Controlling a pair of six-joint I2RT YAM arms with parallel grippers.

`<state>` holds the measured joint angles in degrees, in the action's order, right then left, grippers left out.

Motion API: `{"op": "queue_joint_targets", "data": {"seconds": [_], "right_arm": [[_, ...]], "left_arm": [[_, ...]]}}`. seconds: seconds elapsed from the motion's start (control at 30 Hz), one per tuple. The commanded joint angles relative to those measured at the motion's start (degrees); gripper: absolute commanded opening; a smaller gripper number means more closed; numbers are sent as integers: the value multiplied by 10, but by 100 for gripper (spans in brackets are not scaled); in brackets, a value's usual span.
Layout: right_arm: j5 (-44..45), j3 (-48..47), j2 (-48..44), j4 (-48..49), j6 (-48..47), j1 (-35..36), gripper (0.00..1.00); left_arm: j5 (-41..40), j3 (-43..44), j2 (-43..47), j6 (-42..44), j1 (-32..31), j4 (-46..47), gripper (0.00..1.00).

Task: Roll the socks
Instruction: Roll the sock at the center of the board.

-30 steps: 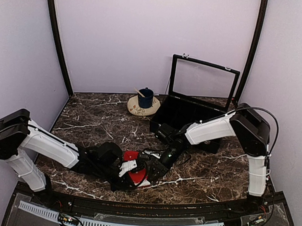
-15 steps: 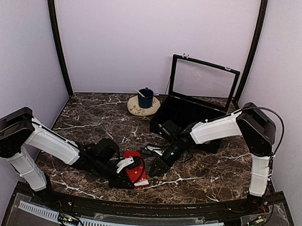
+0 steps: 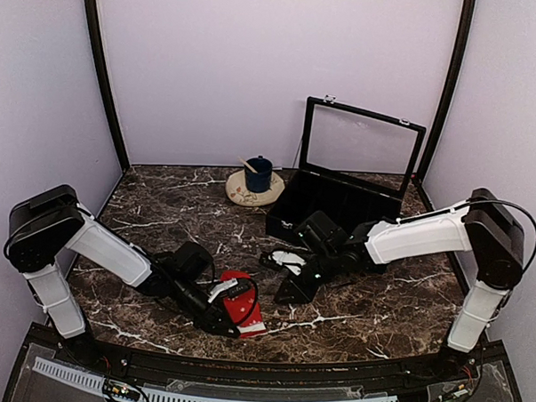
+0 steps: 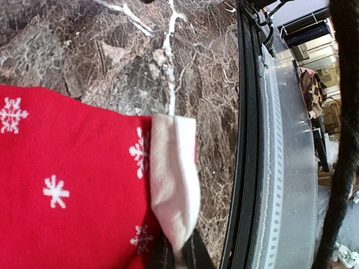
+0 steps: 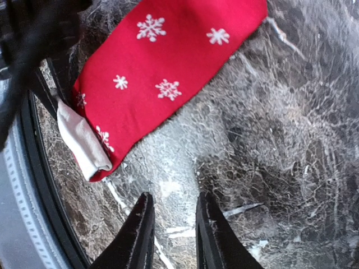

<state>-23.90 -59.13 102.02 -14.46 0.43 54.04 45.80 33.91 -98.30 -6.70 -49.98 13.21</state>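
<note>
left hand [image 4: 178, 259] pinched shut on the white cuff [image 4: 174, 190] of the red sock [image 4: 73, 185]. right hand [image 5: 173, 224] narrowly open, empty, above the surface [image 5: 269, 145]; sock flat just beyond its fingertips.

Arms: two, left arm [image 3: 97, 251] and right arm [image 3: 418, 236]
Pincers: two, left pincer [image 4: 178, 255] and right pincer [image 5: 174, 202], two fingers apiece
Socks: one in view, the red sock [image 3: 241, 300], lying between the two pincers, just ahead of the right one's tips
White cuff [image 4: 174, 179]: one, at the left pincer
Snowflakes [image 5: 149, 27]: six counted from the right wrist
Well beyond both pincers, on the table [image 3: 397, 305]: one blue cup [image 3: 258, 174], one stick [image 3: 247, 164] in it, one round mat [image 3: 241, 195] beneath, one black case [image 3: 321, 208] with one raised lid [image 3: 365, 116]
</note>
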Motion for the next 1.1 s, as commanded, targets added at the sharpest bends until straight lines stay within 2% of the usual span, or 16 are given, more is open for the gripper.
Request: {"op": "queue_joint_targets", "data": {"seconds": [0.0, 0.2, 0.57, 1.07], "right_arm": [[98, 21, -33, 27, -38, 41, 24], [154, 40, -56, 37, -58, 92, 24], [194, 20, -36, 22, -99, 166, 25], [224, -28, 18, 10, -148, 214, 28]], "left_arm": [[4, -5, -27, -6, 11, -68, 0], [17, -3, -37, -6, 23, -76, 0], [40, 10, -63, -7, 37, -89, 0], [53, 21, -82, -4, 51, -99, 0]]}}
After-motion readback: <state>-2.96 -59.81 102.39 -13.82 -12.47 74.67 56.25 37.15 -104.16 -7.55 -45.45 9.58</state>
